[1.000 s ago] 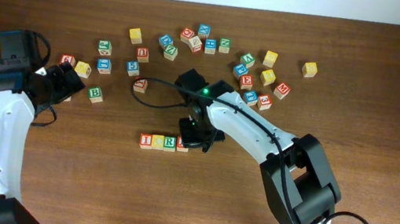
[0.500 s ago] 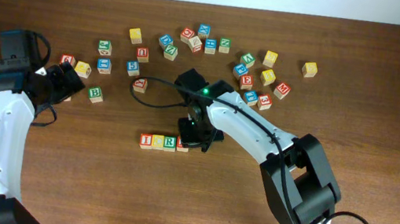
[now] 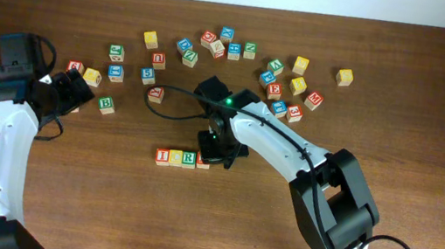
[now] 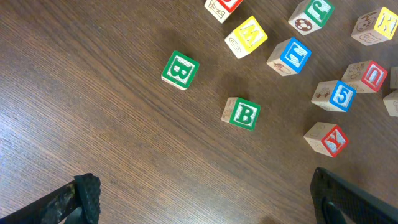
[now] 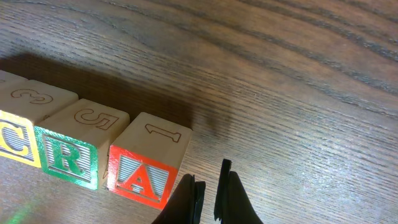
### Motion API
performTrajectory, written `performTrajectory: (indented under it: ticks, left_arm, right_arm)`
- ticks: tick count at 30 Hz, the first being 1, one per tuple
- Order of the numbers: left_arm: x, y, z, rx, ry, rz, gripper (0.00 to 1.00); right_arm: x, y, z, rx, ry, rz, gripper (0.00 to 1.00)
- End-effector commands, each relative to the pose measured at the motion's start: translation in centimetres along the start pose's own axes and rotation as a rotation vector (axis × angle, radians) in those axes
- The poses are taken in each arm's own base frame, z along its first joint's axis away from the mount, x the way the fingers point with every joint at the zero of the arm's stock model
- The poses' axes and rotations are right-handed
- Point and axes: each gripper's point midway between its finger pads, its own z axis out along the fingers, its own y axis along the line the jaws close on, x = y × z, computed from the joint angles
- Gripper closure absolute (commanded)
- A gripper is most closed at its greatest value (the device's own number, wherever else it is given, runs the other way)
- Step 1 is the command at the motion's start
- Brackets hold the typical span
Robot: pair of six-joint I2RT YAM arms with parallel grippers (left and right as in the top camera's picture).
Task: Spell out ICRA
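Far left in the overhead view, the left gripper [image 3: 71, 91] has its jaws released wide. Its wrist view shows two green B cubes [image 4: 241, 114]. Lower centre, I [image 3: 163, 156], C [image 3: 176, 157] and R [image 3: 189, 158] form a row. The right gripper [image 3: 217, 148] half-hides A [image 3: 203, 162] there. The right wrist view shows A slightly apart from R, with the clenched, empty fingers just to its right. Bare table [image 3: 190, 226] runs from the row to the bottom edge.

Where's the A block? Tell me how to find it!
Look at the middle of the brown table, where a short row of blocks sits below the scattered blocks. The A block is at the row's end nearest the right gripper. Its face is red, beside the green R.
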Motion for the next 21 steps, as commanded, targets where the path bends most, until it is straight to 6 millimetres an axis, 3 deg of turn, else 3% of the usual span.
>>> performTrajectory:
  ticks: [1, 21]
  left_arm:
    - [-0.10, 0.07, 0.01, 0.004, 0.002, -0.008, 0.01]
    - [-0.10, 0.07, 0.01, 0.004, 0.002, -0.008, 0.01]
  right_arm:
    - [0.38, 0.31, 0.56, -0.008, 0.017, -0.011, 0.95]
    - [0.25, 0.71, 0.55, -0.029, 0.014, -0.014, 0.95]
